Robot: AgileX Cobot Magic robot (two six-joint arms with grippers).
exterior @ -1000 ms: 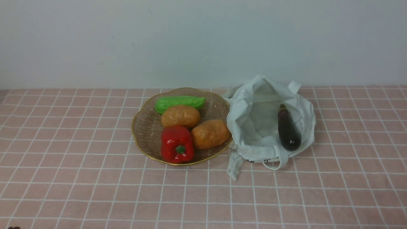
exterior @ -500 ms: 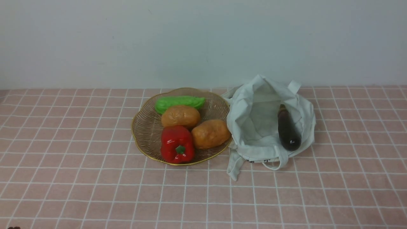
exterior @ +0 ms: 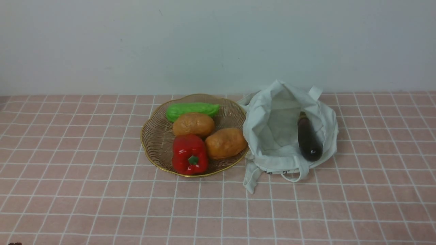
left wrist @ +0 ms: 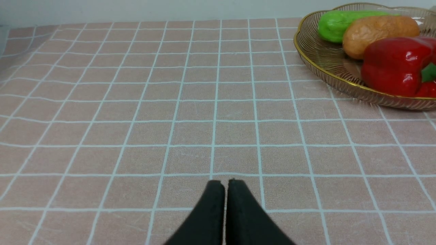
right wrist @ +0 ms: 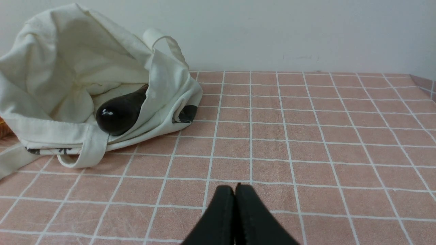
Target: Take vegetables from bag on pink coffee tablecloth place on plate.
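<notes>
The off-white cloth bag [exterior: 272,136] lies open on the pink grid tablecloth [exterior: 85,190], right of the plate [exterior: 155,136]. A purple-black eggplant [exterior: 308,141] lies inside the bag; it also shows in the right wrist view [right wrist: 119,112] within the bag [right wrist: 68,75]. Two golden-brown potatoes [exterior: 193,124] [exterior: 225,143] lie on the gold-rimmed plate. My left gripper [left wrist: 226,182] is shut and empty, low over bare cloth, well short of the plate [left wrist: 327,64]. My right gripper [right wrist: 235,186] is shut and empty, near the cloth, apart from the bag. Neither gripper shows in the front view.
A red bell pepper [exterior: 190,154] and a bumpy green gourd [exterior: 192,110] also lie on the plate. A bag handle [exterior: 252,178] trails forward on the cloth. A pale wall stands behind the table.
</notes>
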